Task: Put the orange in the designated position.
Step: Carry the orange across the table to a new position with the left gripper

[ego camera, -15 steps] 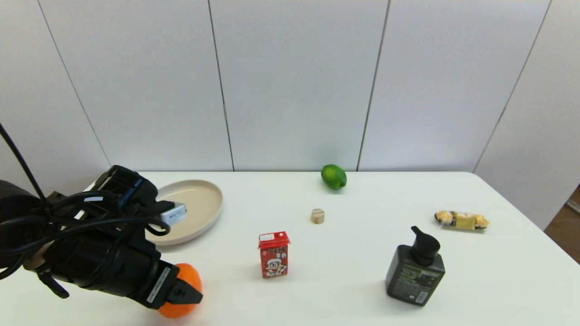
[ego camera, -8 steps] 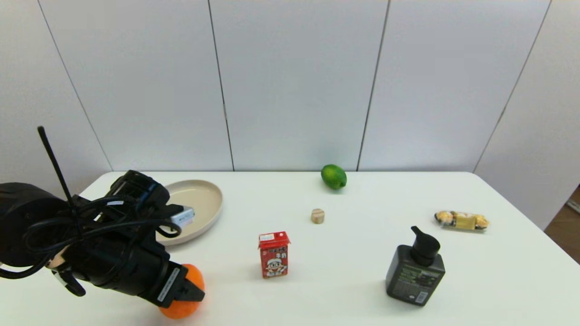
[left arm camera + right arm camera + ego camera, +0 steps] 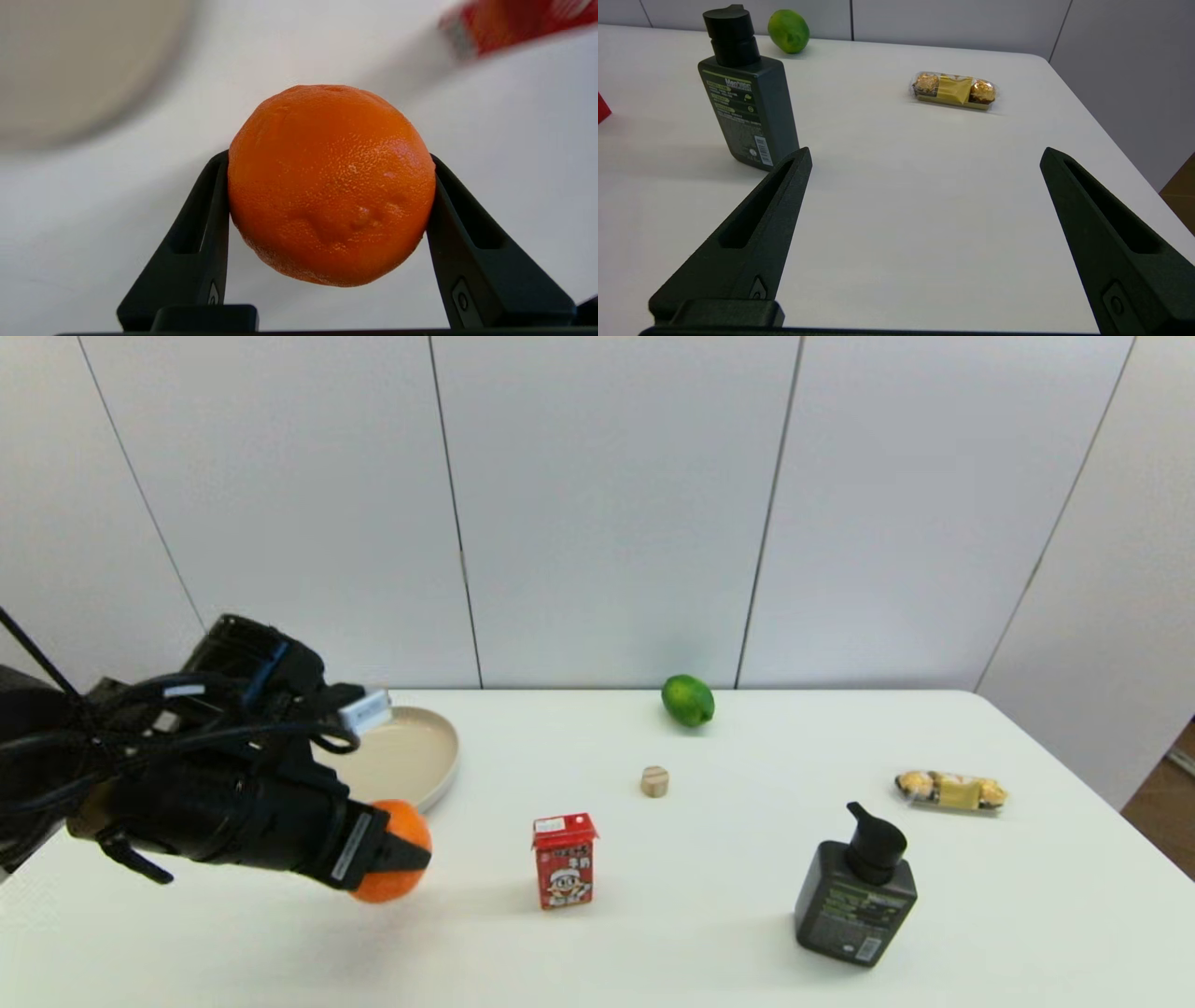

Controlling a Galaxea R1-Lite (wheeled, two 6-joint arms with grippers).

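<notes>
My left gripper (image 3: 397, 854) pinches the orange (image 3: 392, 851), one finger on each side at its widest girth. In the left wrist view the fingers (image 3: 205, 224) sit flat against the skin at the equator, fruit (image 3: 331, 184) bulging out past the tips. The orange is off the white table (image 3: 709, 933), hanging in my grip with its shadow below.

Handling, my guess: firm, fairly heavy for its size, round, so it wants to roll once released. Dimpled skin gives decent friction, not slippery. Peel has slight give, so a moderate squeeze is enough; too hard would bruise it. The equator hold is the right one, since off-centre it would squirt out.

Around my gripper: the beige plate (image 3: 411, 756) just behind it, the red juice carton (image 3: 564, 861) near on my right. Farther right are the wooden disc (image 3: 654, 781), lime (image 3: 688, 700), dark pump bottle (image 3: 856, 891) and chocolate pack (image 3: 950, 791), all well apart from my grip.

The designated position carries no mark that I can see, so bare tabletop. Set the fruit down until it touches before letting go, otherwise it may roll toward the carton or plate.

My right gripper (image 3: 924, 158) is parked out to the right, fingers spread wide and holding nothing, near the pump bottle (image 3: 747, 107).
</notes>
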